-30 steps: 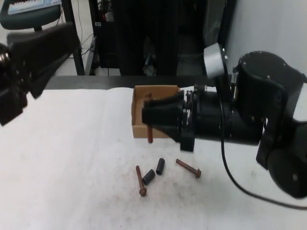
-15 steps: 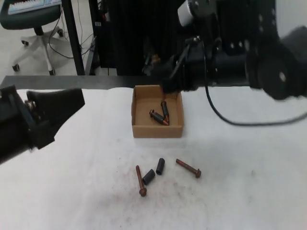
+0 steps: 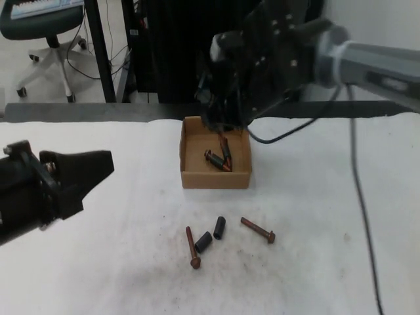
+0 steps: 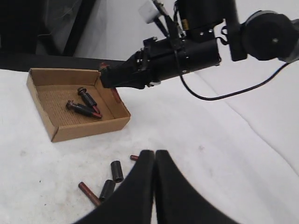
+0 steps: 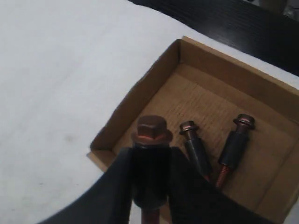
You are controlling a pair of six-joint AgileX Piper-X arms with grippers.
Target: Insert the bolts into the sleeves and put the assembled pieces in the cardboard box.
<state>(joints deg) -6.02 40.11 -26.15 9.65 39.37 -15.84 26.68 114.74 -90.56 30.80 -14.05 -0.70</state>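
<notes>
High view: the cardboard box (image 3: pixel 215 178) sits on the white bench (image 3: pixel 328 249), toward its far side. Two assembled pieces (image 3: pixel 218 158) lie inside it at an angle, their ends meeting. The right hand (image 3: pixel 222 128) hangs above the box's far rim. What it carries is hard to make out from here, perhaps a reddish shank. Nearer the camera, well apart from the box, two loose bolts (image 3: pixel 191 246) and two loose sleeves (image 3: pixel 219 227) lie on the bench. The sleeves are between the bolts, and one sleeve is just beside a bolt. The left hand (image 3: pixel 105 164) hovers over the left part of the bench, apart from every piece.

Left wrist view: the left hand's fingers (image 4: pixel 140 186) are clenched flat against each other with nothing between them, above the bench near the loose sleeves. Farther off, the right hand is above one wall of the box, with a reddish bolt tip pointing down just inside that wall.

Right wrist view: the right hand is grasping a bolt-and-sleeve piece (image 5: pixel 152 133). Its two fingers pinch the black sleeve from both sides. The copper-coloured bolt head stands out beyond the sleeve at one end, and the shank shows past it at the other. The piece is held over the box, close to a corner. On the box floor the two assembled pieces lie side by side, each a bolt through a black sleeve.
</notes>
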